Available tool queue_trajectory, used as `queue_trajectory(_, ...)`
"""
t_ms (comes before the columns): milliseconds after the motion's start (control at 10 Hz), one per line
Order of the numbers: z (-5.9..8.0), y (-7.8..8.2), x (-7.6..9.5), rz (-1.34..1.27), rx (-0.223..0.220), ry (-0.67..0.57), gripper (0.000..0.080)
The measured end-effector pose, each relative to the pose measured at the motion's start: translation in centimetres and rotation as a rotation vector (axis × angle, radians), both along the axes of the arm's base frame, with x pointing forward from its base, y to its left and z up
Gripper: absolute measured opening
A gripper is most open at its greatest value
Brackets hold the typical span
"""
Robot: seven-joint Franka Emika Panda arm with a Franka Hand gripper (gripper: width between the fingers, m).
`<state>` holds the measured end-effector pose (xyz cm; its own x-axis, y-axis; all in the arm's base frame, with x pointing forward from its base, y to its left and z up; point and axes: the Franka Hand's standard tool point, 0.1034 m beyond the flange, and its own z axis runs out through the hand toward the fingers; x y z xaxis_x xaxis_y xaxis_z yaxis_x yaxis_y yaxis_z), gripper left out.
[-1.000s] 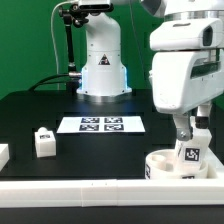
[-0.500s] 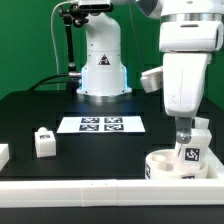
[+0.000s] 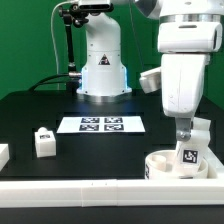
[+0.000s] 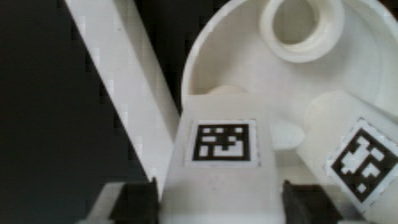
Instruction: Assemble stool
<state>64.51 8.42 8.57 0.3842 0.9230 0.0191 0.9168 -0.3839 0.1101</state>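
With the fingers clamped on the leg, which stands on the seat at the exterior view's right, hold it vertical, align it over a socket and avoid dragging the seat

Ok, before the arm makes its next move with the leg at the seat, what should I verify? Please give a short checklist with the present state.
1. Jaws closed on the leg: ok.
2. Leg centred between the jaws, per the wrist view: ok.
3. Leg over the seat: ok.
4. Leg's lower end engaged in the seat: cannot tell, it is hidden.
5. Second leg well away from the seat: ok.
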Motion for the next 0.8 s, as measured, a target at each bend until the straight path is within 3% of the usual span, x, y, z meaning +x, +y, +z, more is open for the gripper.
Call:
queue_trajectory(200, 0.0, -0.1, 0.0, -0.022, 0.002, 0.000, 0.0331)
queue_trajectory(800, 0.0, -1.0, 0.2, -0.552, 0.072, -0.009, 0.0334)
